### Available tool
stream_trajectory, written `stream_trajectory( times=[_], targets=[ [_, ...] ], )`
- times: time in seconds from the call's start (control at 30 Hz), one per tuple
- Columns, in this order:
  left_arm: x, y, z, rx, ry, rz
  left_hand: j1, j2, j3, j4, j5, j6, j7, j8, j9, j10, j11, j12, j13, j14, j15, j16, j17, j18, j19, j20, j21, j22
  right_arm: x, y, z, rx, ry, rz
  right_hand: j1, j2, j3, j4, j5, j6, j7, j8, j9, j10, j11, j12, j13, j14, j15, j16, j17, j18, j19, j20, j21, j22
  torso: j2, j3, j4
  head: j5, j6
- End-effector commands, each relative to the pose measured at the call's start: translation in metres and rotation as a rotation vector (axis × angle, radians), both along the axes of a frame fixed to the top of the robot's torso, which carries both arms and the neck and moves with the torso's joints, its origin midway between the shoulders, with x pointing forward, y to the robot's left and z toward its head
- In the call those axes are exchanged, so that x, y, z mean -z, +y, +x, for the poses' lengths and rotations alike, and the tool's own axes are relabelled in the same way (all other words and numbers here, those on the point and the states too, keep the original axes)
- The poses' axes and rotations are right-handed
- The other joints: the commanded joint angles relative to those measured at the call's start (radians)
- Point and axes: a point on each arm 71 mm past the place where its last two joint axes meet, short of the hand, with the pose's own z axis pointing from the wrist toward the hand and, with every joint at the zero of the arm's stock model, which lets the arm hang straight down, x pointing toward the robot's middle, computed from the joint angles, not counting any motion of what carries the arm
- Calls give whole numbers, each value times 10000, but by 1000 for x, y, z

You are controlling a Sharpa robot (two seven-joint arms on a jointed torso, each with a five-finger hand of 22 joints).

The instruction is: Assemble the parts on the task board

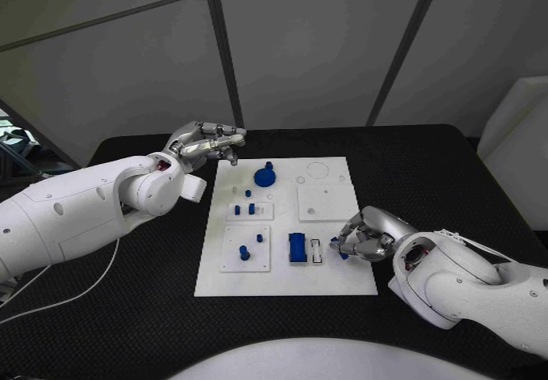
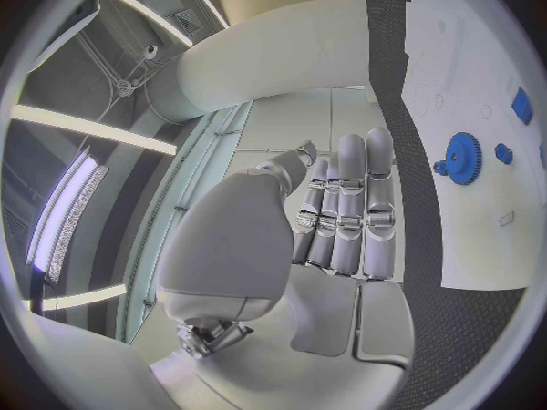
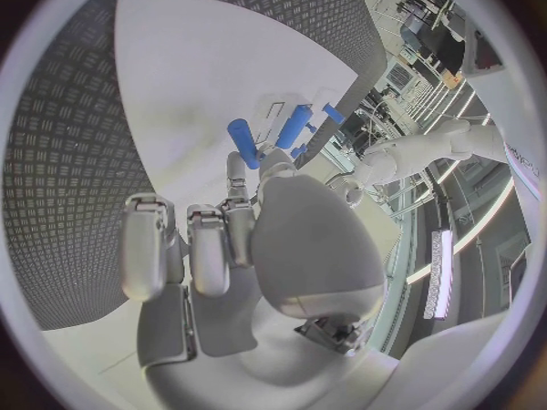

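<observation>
Nearest the robot, the right hand point(image 1: 363, 236) hovers at the right edge of the white task board point(image 1: 286, 281), well above the black table point(image 1: 434, 158). Its fingers are curled in, and a small blue peg point(image 1: 341, 253) shows at its fingertips in the head view; the right wrist view shows a blue cylinder point(image 3: 242, 138) just past the fingers point(image 3: 211, 246), though I cannot tell whether it is truly pinched or only touched. Just beside that hand, toward the board's middle, a blue rectangular block point(image 1: 297, 247) stands next to a narrow slot. Left of it sits a square white sub-plate with two small blue parts point(image 1: 243, 252) standing in it.

Farther up, another small plate carries two short blue pegs point(image 1: 245, 210), and a blank square plate lies to their right. Beyond these a blue gear point(image 1: 265, 176) lies near the board's far left part (the left wrist view shows its toothed rim point(image 2: 463, 158) clearly).

Farthest off, the left hand point(image 1: 209, 144) hovers over the board's far left corner, fingers curled together with nothing visible in them.
</observation>
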Motion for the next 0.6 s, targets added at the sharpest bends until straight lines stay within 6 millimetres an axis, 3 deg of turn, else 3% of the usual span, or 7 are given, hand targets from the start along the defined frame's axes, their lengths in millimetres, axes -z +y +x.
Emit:
stream_trajectory(
  times=[0.03,0.23,0.6],
  targets=[
    [-2,-1,0,90,-68,-110,-15,24,-12,-20,41,-83,-14,62,7,-60,5,58,-14,78,-9,-42,-9,-114,10,23,-41,-18,0,3,2,432,176,915,-117,-90,7,85,135,92,-7,-19,3,243,-35,15,1203,1058,-29,55,2635,-49,169,-44,13,1411,13,2,9,14,1],
    [-2,-1,0,102,-69,-114,-15,24,-12,-20,41,-83,-14,62,7,-60,5,58,-14,78,-9,-42,-9,-114,10,23,-41,-18,6,13,4,251,633,944,-279,-171,16,128,559,142,-13,-46,36,268,-39,51,1239,1058,-30,55,2635,-51,178,-43,20,1426,4,0,2,20,-15],
    [-3,-2,-1,132,-65,-122,-15,24,-12,-20,41,-83,-14,62,7,-60,5,58,-14,78,-9,-42,-9,-114,10,23,-41,-18,15,24,11,203,1054,746,-755,-171,-135,171,804,382,-92,27,132,346,-94,162,1330,1058,-66,55,2635,-66,226,-64,66,1489,0,2,-3,20,-21]
  ],
)
